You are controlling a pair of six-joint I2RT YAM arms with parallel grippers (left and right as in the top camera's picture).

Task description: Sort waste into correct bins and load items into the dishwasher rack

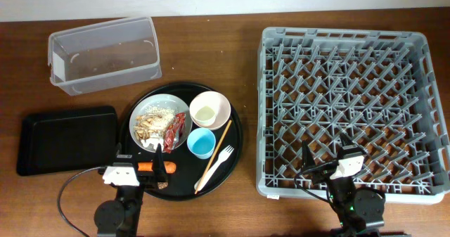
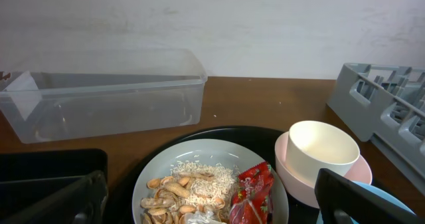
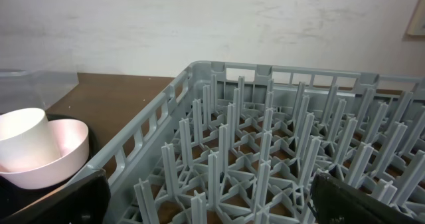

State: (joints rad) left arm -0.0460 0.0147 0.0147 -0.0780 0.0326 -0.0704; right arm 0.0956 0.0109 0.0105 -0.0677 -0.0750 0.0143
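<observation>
Left gripper (image 2: 209, 187) and right gripper (image 3: 209, 184) both gape wide, holding nothing. The red wrapper (image 2: 255, 187) on the plate (image 2: 151, 177) looks light, crinkly, slippery; I'd pinch 1 raised edge.

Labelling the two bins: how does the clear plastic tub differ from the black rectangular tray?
The clear frosted rectangular plastic tub is see-through and deep-walled; the shallow black rectangular tray is opaque and low-rimmed. The tub lies farther back than the tray. Both are rectangular with rounded corners.
</observation>
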